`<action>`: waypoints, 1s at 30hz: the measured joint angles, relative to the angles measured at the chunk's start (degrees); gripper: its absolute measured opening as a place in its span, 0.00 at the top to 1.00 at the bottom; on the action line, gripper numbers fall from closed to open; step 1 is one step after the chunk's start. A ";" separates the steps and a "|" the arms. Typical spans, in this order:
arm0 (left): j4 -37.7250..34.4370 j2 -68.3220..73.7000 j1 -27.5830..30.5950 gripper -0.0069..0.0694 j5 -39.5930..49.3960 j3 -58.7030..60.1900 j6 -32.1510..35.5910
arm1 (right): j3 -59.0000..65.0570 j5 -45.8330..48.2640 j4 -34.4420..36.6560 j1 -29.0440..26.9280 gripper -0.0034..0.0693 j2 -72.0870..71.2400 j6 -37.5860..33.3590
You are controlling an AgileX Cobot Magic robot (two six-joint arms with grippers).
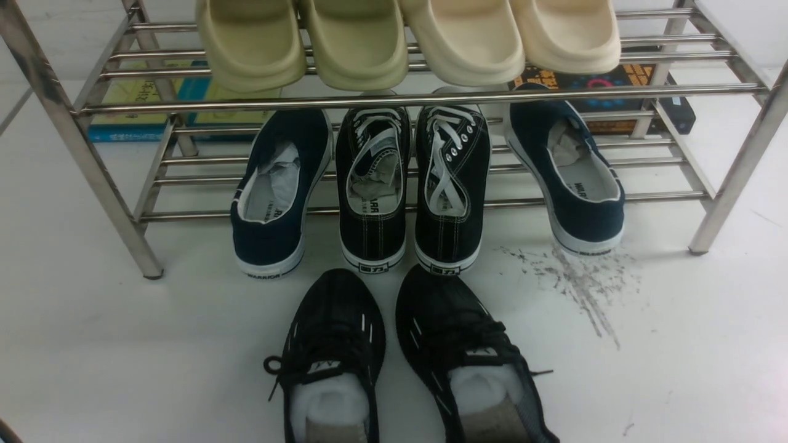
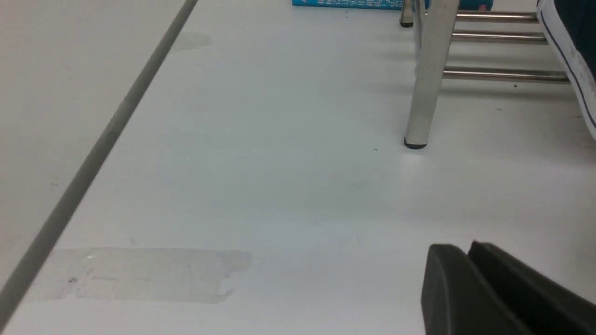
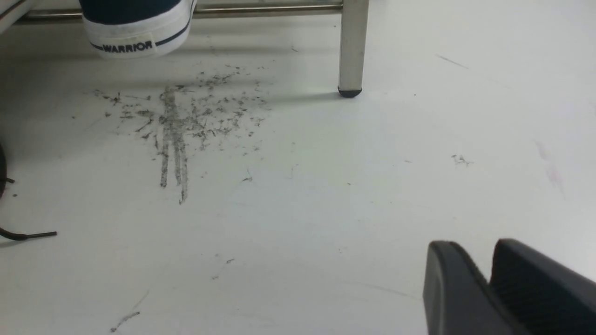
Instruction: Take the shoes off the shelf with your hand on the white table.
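Note:
The two all-black mesh shoes, left (image 1: 332,357) and right (image 1: 462,351), stand side by side on the white table (image 1: 123,344), toes toward the steel shelf (image 1: 418,98), heels cut off by the near edge of the front view. A black lace end (image 3: 28,236) shows in the right wrist view. Neither gripper shows in the front view. My left gripper (image 2: 465,249) is shut and empty above bare table, near the shelf's left front leg (image 2: 426,79). My right gripper (image 3: 482,253) is part open, empty, near the right front leg (image 3: 352,46).
The lower tier holds black canvas sneakers (image 1: 372,184) between two navy slip-ons (image 1: 277,191) (image 1: 569,178). Beige slippers (image 1: 406,37) sit on the top tier. Books (image 1: 141,111) (image 1: 615,86) lie behind. Grey scuffs (image 1: 578,283) mark the table. A grey seam (image 2: 93,163) runs at left.

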 joint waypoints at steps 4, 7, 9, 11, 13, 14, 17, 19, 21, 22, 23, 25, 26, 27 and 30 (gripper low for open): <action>-11.88 0.00 0.00 0.81 -10.55 3.15 0.26 | 0.00 0.00 0.00 0.00 0.73 0.00 0.00; -18.69 0.00 0.00 0.81 -20.11 8.45 1.57 | 0.00 0.00 0.00 0.00 0.72 0.00 0.00; -21.98 0.10 0.00 0.80 -27.64 13.72 3.31 | 0.00 0.00 0.00 0.00 0.72 0.00 0.00; -23.90 0.12 0.00 0.80 -32.03 17.59 4.70 | 0.00 0.00 0.00 0.00 0.71 0.00 0.00; -25.09 -0.35 0.07 0.80 -34.37 21.21 5.91 | 0.00 0.00 0.00 0.00 0.71 0.00 0.00; -25.25 -0.35 0.10 0.80 -34.38 21.48 5.91 | 0.00 0.00 0.00 0.00 0.71 0.00 0.00; -26.60 -2.74 2.89 0.80 -33.06 23.90 6.49 | 0.00 0.00 0.00 0.00 0.70 0.00 0.00; -27.16 -4.01 5.49 0.80 -31.85 24.07 6.49 | 0.00 0.00 0.00 0.00 0.70 0.00 0.00; -27.77 -6.84 11.97 0.79 -29.82 24.23 6.49 | 0.00 0.00 0.00 0.00 0.70 0.00 0.00; -27.77 -7.08 12.45 0.79 -29.69 24.28 6.49 | 0.00 0.00 0.00 0.00 0.70 0.00 0.00; -27.91 -9.13 15.62 0.79 -28.68 24.27 6.72 | 0.00 0.00 0.00 0.00 0.70 0.00 0.00; -28.14 -11.81 19.88 0.79 -27.67 24.27 7.85 | 0.00 0.00 0.00 0.00 0.70 0.00 0.00; -28.21 -11.81 20.21 0.79 -27.67 24.27 8.02 | 0.00 0.00 0.00 0.00 0.70 0.00 0.00; -28.67 -13.40 22.26 0.79 -26.72 24.27 9.53 | 0.00 0.00 0.00 0.00 0.69 0.00 0.00; -30.49 -14.29 24.75 0.79 -24.88 24.14 13.81 | 0.00 0.00 0.00 0.00 0.69 0.00 0.00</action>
